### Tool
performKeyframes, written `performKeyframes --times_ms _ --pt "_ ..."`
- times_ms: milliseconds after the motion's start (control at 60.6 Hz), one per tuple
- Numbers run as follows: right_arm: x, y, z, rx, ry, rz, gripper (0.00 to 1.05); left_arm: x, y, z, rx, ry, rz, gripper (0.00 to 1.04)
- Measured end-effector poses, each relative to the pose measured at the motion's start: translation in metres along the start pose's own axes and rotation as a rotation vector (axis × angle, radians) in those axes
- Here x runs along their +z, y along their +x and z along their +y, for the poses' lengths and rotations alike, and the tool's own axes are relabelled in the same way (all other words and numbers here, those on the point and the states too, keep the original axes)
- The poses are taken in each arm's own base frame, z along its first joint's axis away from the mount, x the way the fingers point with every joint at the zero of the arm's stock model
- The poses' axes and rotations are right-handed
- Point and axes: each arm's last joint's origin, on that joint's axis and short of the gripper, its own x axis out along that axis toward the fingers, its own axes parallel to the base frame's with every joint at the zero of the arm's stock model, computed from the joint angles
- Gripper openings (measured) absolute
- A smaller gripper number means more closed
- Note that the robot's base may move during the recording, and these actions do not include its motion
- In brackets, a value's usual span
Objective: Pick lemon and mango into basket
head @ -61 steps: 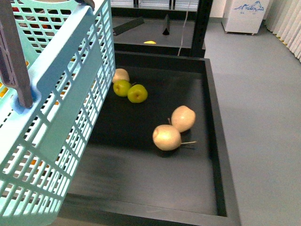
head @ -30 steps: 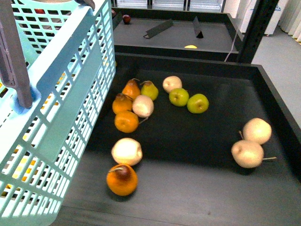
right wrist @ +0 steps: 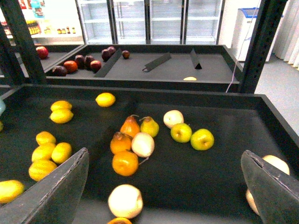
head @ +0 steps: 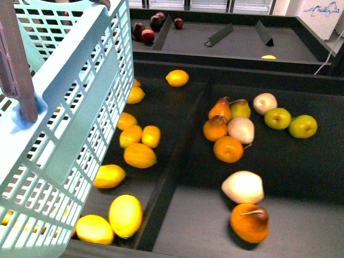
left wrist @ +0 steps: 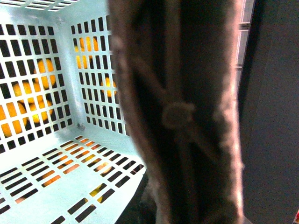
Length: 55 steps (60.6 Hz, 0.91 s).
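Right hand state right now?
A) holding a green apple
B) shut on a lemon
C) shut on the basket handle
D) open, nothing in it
D: in the right wrist view the right hand has its fingers wide apart, with only the dark tray and loose fruit behind the gap.

One basket (head: 80,102) was in view. At least ten lemons (head: 177,78) and mangoes (head: 140,155) together lay in the left compartment. The right compartment held four orange pears (head: 228,149), at least four pale round fruits (right wrist: 142,143), two green apples (head: 303,126) and one yellow-green pear (head: 240,109). At least seven red fruits (right wrist: 71,66) sat in the rear tray.
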Motion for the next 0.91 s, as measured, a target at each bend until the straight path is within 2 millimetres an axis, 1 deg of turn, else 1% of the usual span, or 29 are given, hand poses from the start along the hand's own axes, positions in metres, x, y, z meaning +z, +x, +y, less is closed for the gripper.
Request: performKeyframes --times_ms 907 --pt "0.0000 0.0000 0.0000 -0.002 0.000 0.000 0.96 0.0002 -0.0003 -0.0003 -0.001 0.001 -0.002 0.05"
